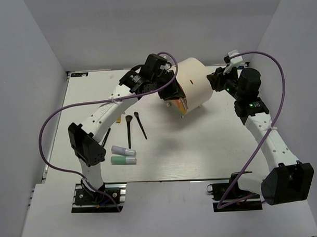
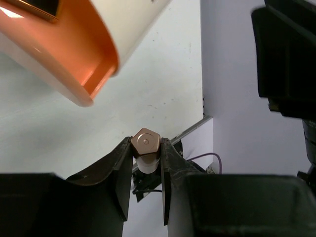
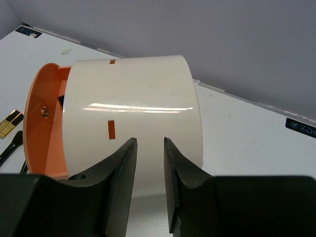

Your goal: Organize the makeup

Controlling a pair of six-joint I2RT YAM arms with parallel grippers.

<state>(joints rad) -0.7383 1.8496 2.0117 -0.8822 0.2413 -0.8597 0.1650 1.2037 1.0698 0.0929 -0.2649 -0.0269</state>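
Note:
My left gripper point(image 2: 146, 144) is shut on the copper-pink lipstick tube point(image 2: 144, 143), held in the air just beside the orange open face of the cream drum point(image 2: 74, 49). In the top view this gripper point(image 1: 166, 83) is at the drum's left rim. My right gripper point(image 3: 149, 140) is open and empty, close to the drum's cream wall point(image 3: 133, 108); from above it point(image 1: 215, 81) is at the drum's right side. On the table lie thin black brushes point(image 1: 128, 131), a lavender tube point(image 1: 123, 150), a mint green tube point(image 1: 123, 161) and a gold-black case point(image 1: 118, 120).
The drum point(image 1: 191, 83) lies on its side at the back middle, orange face point(image 1: 181, 104) toward the front left. The gold-black case point(image 3: 10, 123) and a brush tip point(image 3: 12, 143) show at the left in the right wrist view. Grey walls enclose the table point(image 1: 201, 148).

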